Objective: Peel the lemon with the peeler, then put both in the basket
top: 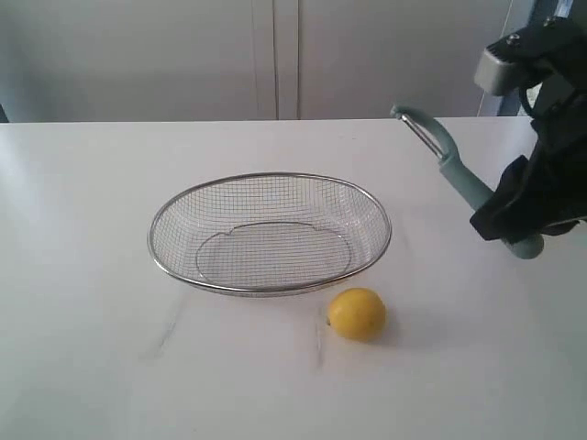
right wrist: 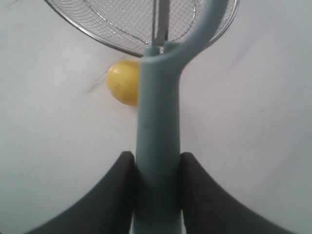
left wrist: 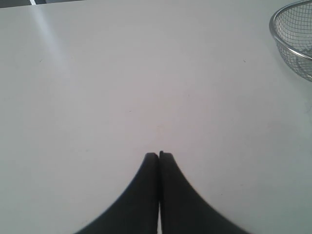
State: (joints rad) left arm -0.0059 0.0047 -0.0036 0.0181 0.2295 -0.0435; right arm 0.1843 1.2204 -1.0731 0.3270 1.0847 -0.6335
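The yellow lemon [top: 357,313] lies on the white table just in front of the right end of the wire mesh basket [top: 188,206]. My right gripper [top: 510,213] is shut on the thick handle of the teal peeler [top: 456,170], held in the air at the right, its hooked head pointing up and left. In the right wrist view the peeler [right wrist: 158,122] runs out from between the black fingers [right wrist: 119,180], with the lemon [right wrist: 122,82] and basket [right wrist: 97,34] beyond it. My left gripper [left wrist: 159,155] is shut on nothing above bare table; it does not show in the exterior view.
The white table [top: 83,321] reaches back to a pale wall with cabinet doors. A corner of the basket [left wrist: 285,46] shows at one edge of the left wrist view. The basket holds nothing.
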